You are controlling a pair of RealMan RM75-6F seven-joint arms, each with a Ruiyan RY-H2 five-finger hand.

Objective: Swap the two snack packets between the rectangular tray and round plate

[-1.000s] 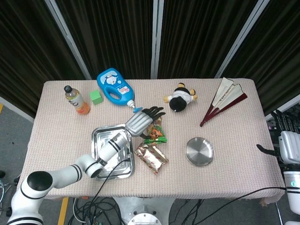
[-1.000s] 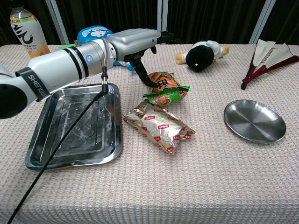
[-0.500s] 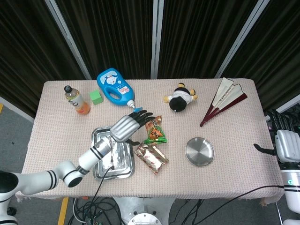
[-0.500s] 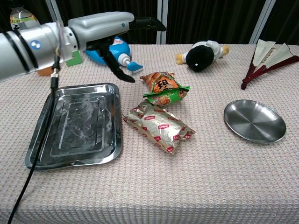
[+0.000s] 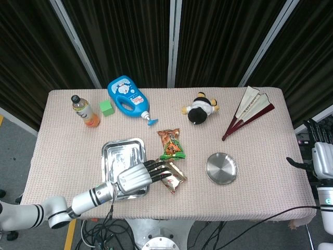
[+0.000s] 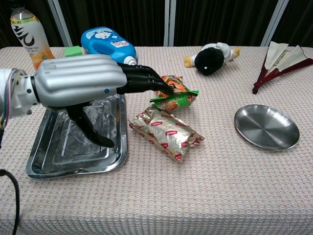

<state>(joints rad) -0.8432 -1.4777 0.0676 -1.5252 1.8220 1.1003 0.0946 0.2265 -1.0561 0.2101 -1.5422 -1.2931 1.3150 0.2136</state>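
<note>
An orange and green snack packet (image 5: 170,144) (image 6: 173,93) and a gold and red snack packet (image 5: 169,176) (image 6: 166,133) both lie on the tablecloth. They are between the rectangular metal tray (image 5: 117,153) (image 6: 58,147) and the round metal plate (image 5: 221,168) (image 6: 266,126). Tray and plate hold nothing. My left hand (image 5: 138,177) (image 6: 78,85) hovers over the tray's right side, fingers spread toward the packets and holding nothing. My right hand (image 5: 318,156) stays at the table's far right edge, fingers apart, with nothing in it.
Along the back stand a drink bottle (image 5: 85,111), a green block (image 5: 107,108) and a blue detergent bottle (image 5: 126,97). A plush toy (image 5: 200,109) and a folded fan (image 5: 250,109) lie at the back right. A cable runs from my left arm over the front edge.
My left hand has drawn back from the orange and green packet toward the table's front, and now hangs over the tray's right side. The packets and the right hand have stayed put.
</note>
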